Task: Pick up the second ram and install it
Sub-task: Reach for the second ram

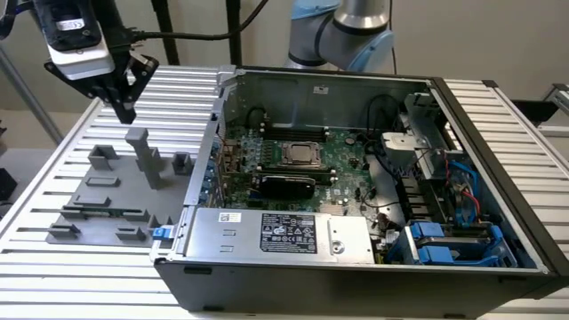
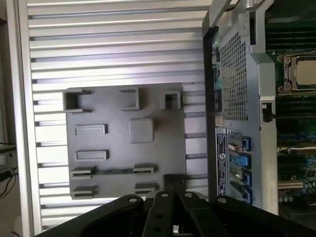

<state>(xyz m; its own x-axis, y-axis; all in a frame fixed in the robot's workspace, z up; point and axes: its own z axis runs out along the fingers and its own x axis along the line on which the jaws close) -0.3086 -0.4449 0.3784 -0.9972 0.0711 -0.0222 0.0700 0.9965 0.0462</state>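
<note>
Hovering high over the ribbed aluminium table (image 1: 44, 167), I am, as I judge it, at the approach stage of the pick: nothing is in my grasp yet. My gripper (image 1: 124, 115) hangs at the upper left of the exterior view, its two black fingers pressed together and pointing straight down, empty.

The second ram (image 1: 105, 213), a slim green circuit-board stick, stands on its long edge, low in the grey plastic holder plate (image 1: 120, 190) at the lower left of the exterior view, cradled at each end by a small grey block. It sits well apart from my fingers, lower in that frame and slightly towards its left edge. In the wrist view the stick (image 2: 114, 171) lies just beyond my fingertips (image 2: 174, 181), with bare plate (image 2: 118, 111) around it.

Getting hold of it, I reckon, calls for my fingers to part, line up across the stick's thin top edge between the two end blocks, and descend squarely. The open grey computer case (image 1: 356, 87) with its large green motherboard (image 1: 342, 157) lies to the exterior view's right.
</note>
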